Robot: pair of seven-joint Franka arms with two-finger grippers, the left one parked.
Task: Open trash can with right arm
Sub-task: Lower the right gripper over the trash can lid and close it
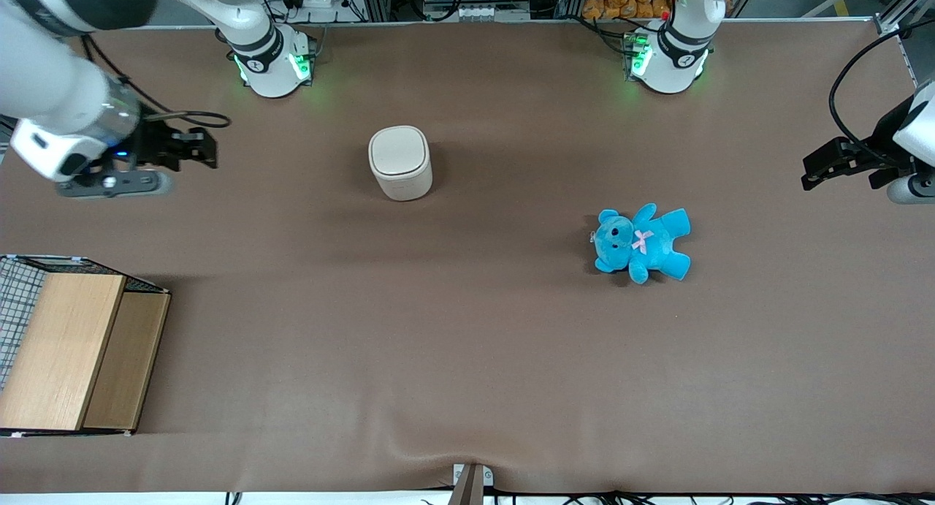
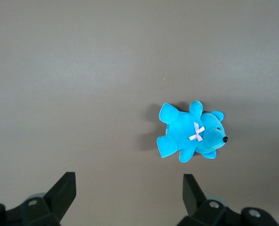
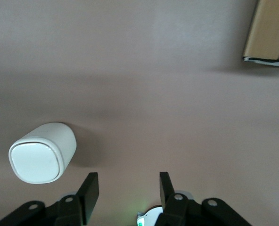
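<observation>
Your black two-finger gripper (image 1: 191,148) hangs above the brown table covering (image 1: 467,359) at the working arm's end, fingers (image 3: 89,192) spread apart and holding nothing, well apart from the small cream-white plastic trash can (image 1: 399,162). That bin stands upright near the table's middle, its rounded-square flip lid (image 3: 36,162) shut flat.

Expect it to be light, stiff and smooth-walled (likely to slide or tip if you push sideways), so work on the lid alone: catch its edge away from the hinge, though you can't yet tell from these views which edge that is.

Nothing stands between gripper and bin. A blue plush teddy bear (image 1: 641,242) lies toward the parked arm's end, and a wooden box with wire mesh (image 1: 73,348) sits nearer the front camera; both are well clear.
</observation>
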